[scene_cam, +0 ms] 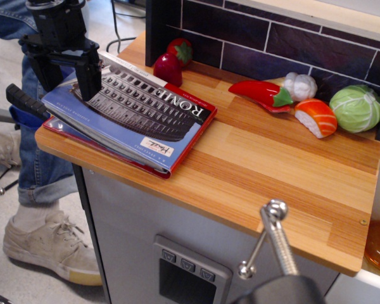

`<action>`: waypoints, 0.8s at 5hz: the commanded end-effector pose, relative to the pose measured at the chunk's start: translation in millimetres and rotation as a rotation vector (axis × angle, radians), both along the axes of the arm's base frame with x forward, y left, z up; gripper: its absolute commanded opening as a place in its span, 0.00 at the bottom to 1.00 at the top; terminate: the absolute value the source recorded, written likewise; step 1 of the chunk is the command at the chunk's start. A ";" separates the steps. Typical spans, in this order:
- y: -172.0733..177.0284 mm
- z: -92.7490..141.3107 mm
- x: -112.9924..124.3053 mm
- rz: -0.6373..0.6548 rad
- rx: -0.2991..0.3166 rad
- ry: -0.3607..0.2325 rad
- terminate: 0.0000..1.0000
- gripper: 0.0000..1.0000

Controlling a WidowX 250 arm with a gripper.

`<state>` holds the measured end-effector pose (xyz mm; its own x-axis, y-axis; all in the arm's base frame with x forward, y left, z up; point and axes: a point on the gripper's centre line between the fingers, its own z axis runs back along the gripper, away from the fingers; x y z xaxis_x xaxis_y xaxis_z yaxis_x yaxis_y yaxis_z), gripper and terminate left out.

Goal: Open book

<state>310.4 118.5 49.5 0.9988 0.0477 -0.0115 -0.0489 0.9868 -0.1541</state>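
Observation:
The book (136, 114) lies at the left end of the wooden counter (253, 171). Its blue cover shows a grey Colosseum picture and white "ROME" on a black band; a red edge shows along its right side and underneath. The cover's left edge is lifted a little, so the pages show at the front. My black gripper (66, 76) stands over the book's far left corner with its two fingers (88, 79) spread apart, one on the cover's upper left part and the other beyond the book's left edge. It is open and holds nothing.
Two toy strawberries (171, 60) stand behind the book by the tiled wall. A red pepper (259, 94), garlic (302, 85), a salmon sushi piece (316, 117) and a cabbage (356, 107) lie at the back right. A person's legs stand left of the counter. A metal handle (272, 237) is below.

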 end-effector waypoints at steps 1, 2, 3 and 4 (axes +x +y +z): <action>-21.8 37.7 7.3 -0.023 -0.108 -0.027 0.00 1.00; -44.7 61.3 -7.1 -0.047 -0.218 -0.039 0.00 1.00; -67.4 78.5 -12.1 -0.070 -0.296 -0.044 0.00 1.00; -106.4 95.9 -21.6 -0.085 -0.380 -0.032 0.00 1.00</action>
<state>287.6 6.3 135.3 0.9997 -0.0237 -0.0099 0.0151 0.8538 -0.5204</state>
